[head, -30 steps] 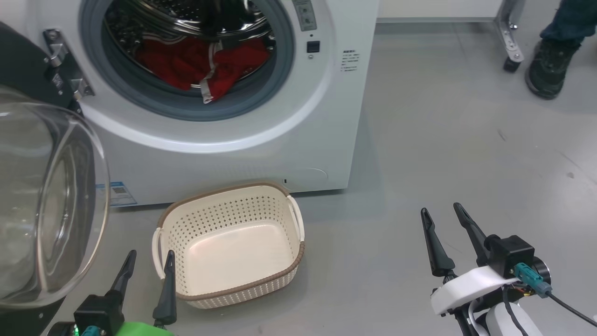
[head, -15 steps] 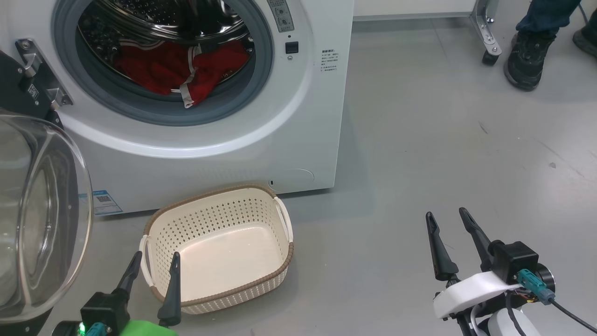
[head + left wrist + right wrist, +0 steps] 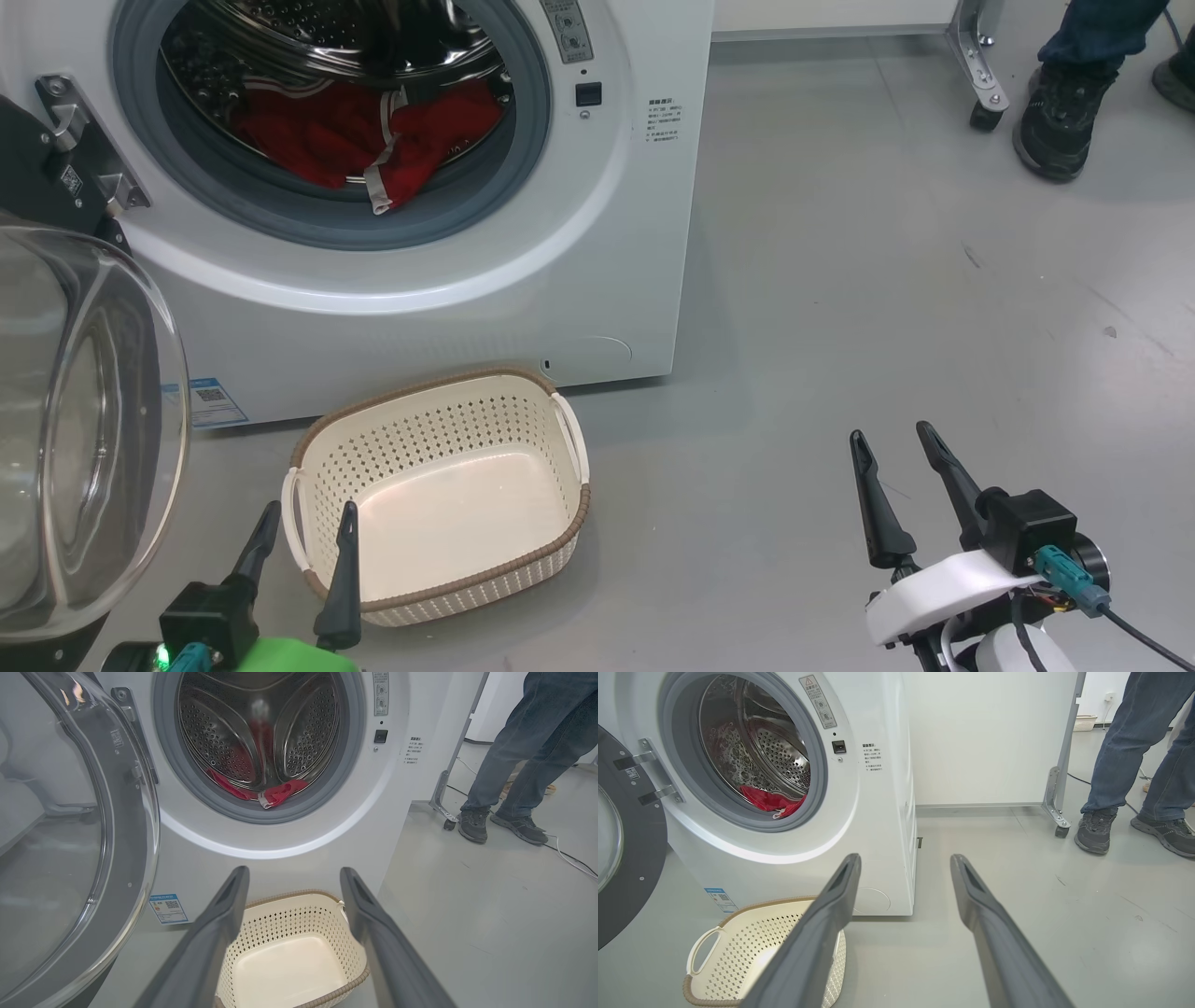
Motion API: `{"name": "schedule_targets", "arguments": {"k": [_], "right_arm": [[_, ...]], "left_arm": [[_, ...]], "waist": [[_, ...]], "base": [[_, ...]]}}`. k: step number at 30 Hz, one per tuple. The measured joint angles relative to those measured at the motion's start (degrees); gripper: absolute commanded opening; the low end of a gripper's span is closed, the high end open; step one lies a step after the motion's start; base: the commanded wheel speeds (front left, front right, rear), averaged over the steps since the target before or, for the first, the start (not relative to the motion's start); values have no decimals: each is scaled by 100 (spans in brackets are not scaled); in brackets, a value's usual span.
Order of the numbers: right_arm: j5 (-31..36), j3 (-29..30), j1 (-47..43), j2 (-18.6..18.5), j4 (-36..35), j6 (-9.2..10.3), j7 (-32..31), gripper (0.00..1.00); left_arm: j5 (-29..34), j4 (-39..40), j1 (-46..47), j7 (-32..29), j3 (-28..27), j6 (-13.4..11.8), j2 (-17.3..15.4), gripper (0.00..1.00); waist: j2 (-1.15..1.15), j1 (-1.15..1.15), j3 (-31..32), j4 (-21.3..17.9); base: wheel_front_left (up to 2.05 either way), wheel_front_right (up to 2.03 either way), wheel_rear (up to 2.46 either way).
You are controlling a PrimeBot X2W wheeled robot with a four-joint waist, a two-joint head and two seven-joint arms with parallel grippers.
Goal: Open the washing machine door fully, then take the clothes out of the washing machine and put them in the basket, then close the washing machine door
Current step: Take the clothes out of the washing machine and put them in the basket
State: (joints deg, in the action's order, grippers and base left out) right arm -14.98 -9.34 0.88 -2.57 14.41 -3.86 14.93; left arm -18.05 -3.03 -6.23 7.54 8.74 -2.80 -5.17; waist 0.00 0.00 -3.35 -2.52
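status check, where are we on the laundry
Left end effector and right end effector both open, empty. Washing machine door open, clothes inside the washing machine, basket empty below. Person's shoe far right, not blocking.

**Drum mouth open, door crowding my left**

The washing machine door stands swung out on my left. Its glass bowl bulges just beside the left gripper and walls off that side. From the front I see nothing across the mouth of the washing machine, a wide round opening, and the clothes lie low at the gasket lip. The basket sits on the floor just in front of the machine, below the mouth and right ahead of my left fingers. My right gripper has open grey floor ahead and to both sides. Far off to the right stand a person's shoes and a castered frame leg.
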Motion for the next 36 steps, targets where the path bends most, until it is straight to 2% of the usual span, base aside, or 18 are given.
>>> {"name": "schedule_targets", "arguments": {"k": [17, 36], "right_arm": [[-1, -14, -20, 0, -45, 10, 0, 100], [-4, -43, -21, 1, -59, 47, 0, 100]], "left_arm": [[2, 111, 0, 2, 21, -2, 7, 100], [100, 177, 1, 10, 38, -52, 4, 100]], "waist": [[0, 0, 21, 1], [0, 0, -38, 13]], "base": [[21, -51, 30], [74, -87, 13]]}}
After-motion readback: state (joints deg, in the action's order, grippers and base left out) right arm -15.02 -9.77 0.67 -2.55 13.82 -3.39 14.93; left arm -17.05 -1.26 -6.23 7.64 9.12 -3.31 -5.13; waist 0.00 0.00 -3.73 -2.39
